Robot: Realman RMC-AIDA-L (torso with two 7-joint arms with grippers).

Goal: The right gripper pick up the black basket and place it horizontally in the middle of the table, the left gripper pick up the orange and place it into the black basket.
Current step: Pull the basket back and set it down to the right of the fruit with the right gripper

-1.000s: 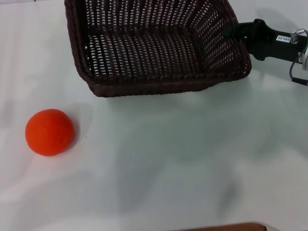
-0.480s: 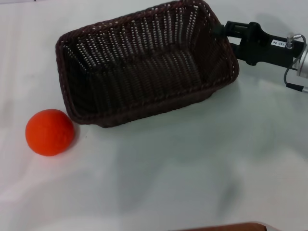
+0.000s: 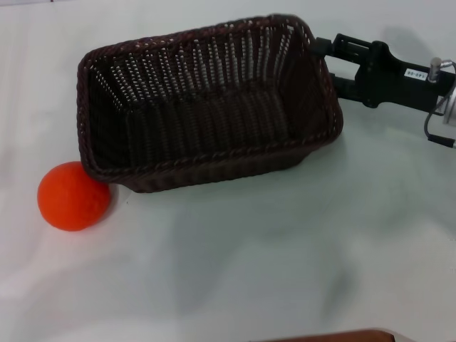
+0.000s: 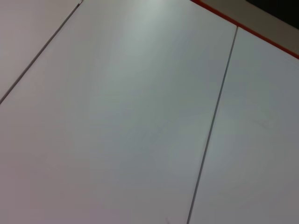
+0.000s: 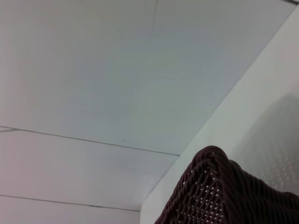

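The black basket (image 3: 206, 107) lies lengthwise across the white table (image 3: 249, 249) in the head view, slightly tilted, with its open top facing up. My right gripper (image 3: 326, 60) reaches in from the right and is opening at the rim at the basket's right end. A corner of the basket also shows in the right wrist view (image 5: 224, 186). The orange (image 3: 73, 196) sits at the left. The basket's near left corner is right against it or just over it. My left gripper is out of view; the left wrist view shows a white surface with dark seams and a red edge.
A brown edge (image 3: 335, 336) shows at the bottom of the head view. Bare table lies in front of the basket and to the right of the orange.
My right gripper has swung the basket down and to the left, from the far edge towards the middle. The basket's left corner has come up to the orange. The orange has not moved.
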